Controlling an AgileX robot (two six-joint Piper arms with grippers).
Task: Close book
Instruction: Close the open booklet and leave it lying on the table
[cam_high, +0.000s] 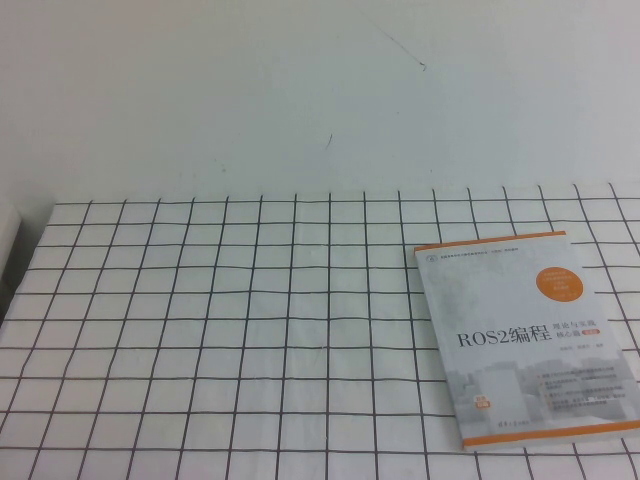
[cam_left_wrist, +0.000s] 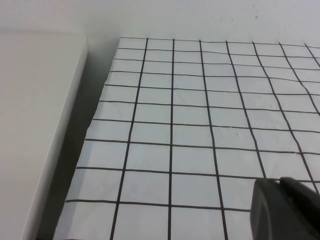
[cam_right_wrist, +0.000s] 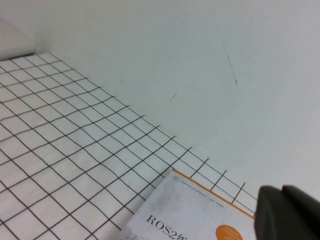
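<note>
A book (cam_high: 520, 340) lies flat and closed on the right side of the gridded tablecloth (cam_high: 250, 330), front cover up, white with orange trim and the title "ROS2". Neither arm shows in the high view. In the right wrist view my right gripper (cam_right_wrist: 281, 192) hovers over the book's (cam_right_wrist: 185, 215) far corner near the wall, its two dark fingers pressed together with nothing between them. Seen from the left wrist, my left gripper (cam_left_wrist: 281, 184) hangs above bare cloth on the left side of the table, also shut and empty.
A white wall (cam_high: 320, 90) rises right behind the table. A white board or ledge (cam_left_wrist: 40, 125) runs alongside the cloth's left edge (cam_left_wrist: 95, 125). The book's lower corner lies near the table's front right edge.
</note>
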